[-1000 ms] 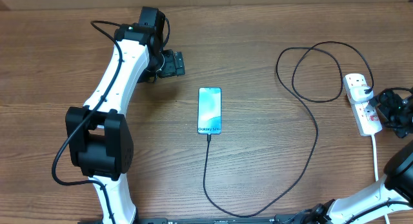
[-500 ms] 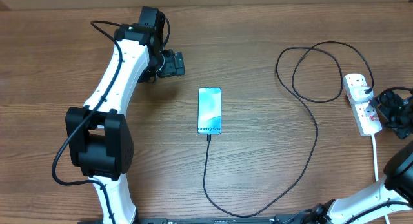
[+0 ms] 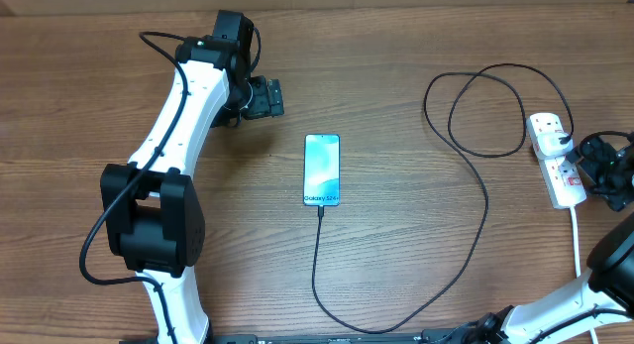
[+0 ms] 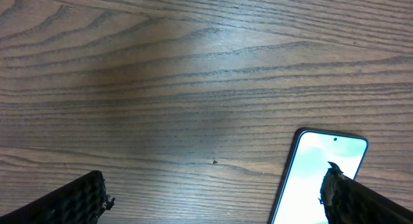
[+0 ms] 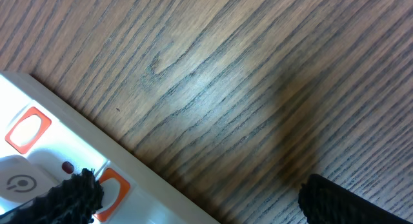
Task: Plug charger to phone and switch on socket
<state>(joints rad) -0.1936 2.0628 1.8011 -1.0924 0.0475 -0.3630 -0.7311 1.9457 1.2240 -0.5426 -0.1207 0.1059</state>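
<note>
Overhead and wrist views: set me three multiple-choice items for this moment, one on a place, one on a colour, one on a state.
1. On the table, the power strip lies: A in the centre; B at the far right; C at the far left.
2. Its switches are: A green; B blue; C red-orange.
3. The black cable and the phone are: A joined at the phone's lower edge; B far apart; C crossed, cable over the screen.
Key: B, the overhead view shows it at the right edge; C, the right wrist view shows them close up; A, the cable runs straight into the phone's bottom.
</note>
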